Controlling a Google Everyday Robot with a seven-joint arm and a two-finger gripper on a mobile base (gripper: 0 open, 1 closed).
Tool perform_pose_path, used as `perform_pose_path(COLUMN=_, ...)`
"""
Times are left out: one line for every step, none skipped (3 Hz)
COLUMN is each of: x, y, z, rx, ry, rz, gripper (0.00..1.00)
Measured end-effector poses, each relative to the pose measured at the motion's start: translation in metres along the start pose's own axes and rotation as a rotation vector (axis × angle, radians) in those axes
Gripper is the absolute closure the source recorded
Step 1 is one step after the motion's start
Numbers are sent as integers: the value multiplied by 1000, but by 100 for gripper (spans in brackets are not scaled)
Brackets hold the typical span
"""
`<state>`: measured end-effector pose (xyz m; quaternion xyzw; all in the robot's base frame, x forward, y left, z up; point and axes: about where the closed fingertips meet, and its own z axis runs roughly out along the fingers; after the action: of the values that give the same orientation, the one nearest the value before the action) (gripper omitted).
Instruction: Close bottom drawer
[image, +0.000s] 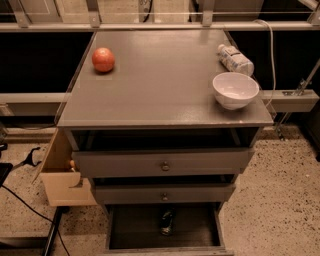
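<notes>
Three grey drawers stand open to different depths. The gripper is not in view, so I cannot tell whether it is open, closed or holding anything. Nothing here can be placed relative to it, and the order below simply runs from the near edge to the far one.

Nearest and lowest is the bottom drawer (134, 227), pulled out far enough to show its dark floor. A small dark container (166, 221) lies on that floor near the middle; what it is cannot be made out. It looks low enough to slide under the cabinet with the drawer. The drawer's front is at the very bottom edge, probably the face that needs a straight push inward.

Above and behind it, the middle drawer (164, 193) is out only a little, and the top drawer (164, 162) a little more. A pale box (62, 180) rests against the cabinet's left side.

Farther back, a white bowl (235, 90) sits on the cabinet top (160, 95) near the right edge. A plastic bottle (235, 59) lies on its side just beyond the bowl, and a red fruit (103, 59) sits well apart from both on the left.
</notes>
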<state>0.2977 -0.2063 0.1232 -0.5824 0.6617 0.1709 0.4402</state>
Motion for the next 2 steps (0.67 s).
perform_pose_path(x=-1, y=-7, z=12, rx=9, ry=-3, rz=-13, gripper=100)
perform_pose_path(x=-2, y=-16, z=23, rx=9, ry=5, rz=-27, gripper=100)
